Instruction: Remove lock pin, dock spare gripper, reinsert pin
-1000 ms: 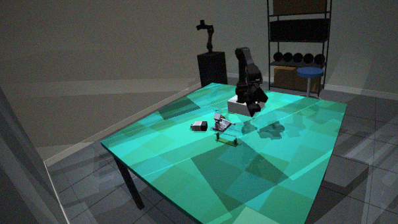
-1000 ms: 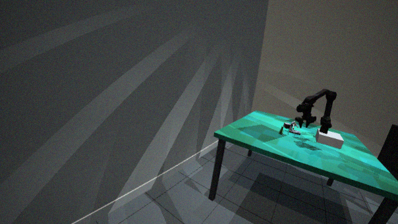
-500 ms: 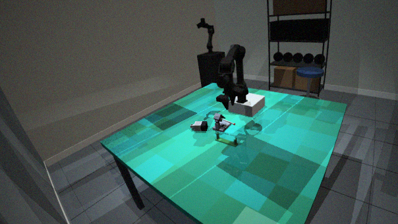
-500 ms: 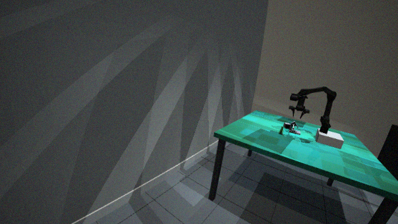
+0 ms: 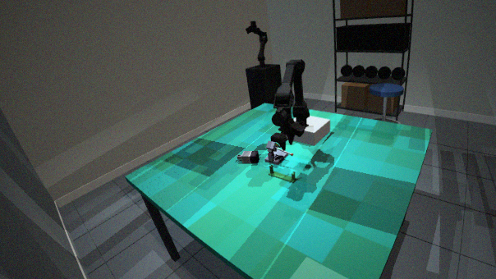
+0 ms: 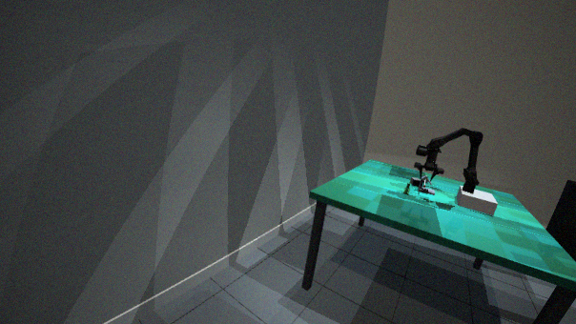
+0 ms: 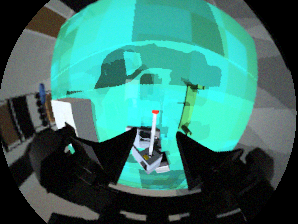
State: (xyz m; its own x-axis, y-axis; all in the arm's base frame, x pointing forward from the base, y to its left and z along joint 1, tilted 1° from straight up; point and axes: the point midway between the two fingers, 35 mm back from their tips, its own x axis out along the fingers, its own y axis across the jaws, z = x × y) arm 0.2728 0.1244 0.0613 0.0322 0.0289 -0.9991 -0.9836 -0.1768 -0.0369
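The grey mount point(image 5: 276, 157) point(image 7: 147, 160) stands on the table, its socket block tilted. The lock pin point(image 5: 287, 152) point(image 7: 153, 131) has a pale shaft and a red tip; it sticks out of the socket. The spare gripper point(image 5: 248, 157), a grey and black block, lies beside the mount in the top view; I cannot make it out in the wrist view. My gripper point(image 5: 287, 145) point(image 6: 427, 179) point(image 7: 156, 132) is open and points down over the mount. In the wrist view its fingers stand either side of the pin, with nothing held. Whether they touch anything is too small to tell.
A low yellow-green bracket point(image 5: 282, 176) point(image 7: 188, 107) with two upright ends stands close to the mount. A white box point(image 5: 319, 125) point(image 6: 477, 201) point(image 7: 84, 119) is at the arm's base. The table edge point(image 6: 410, 228) runs along the near side in the exterior view.
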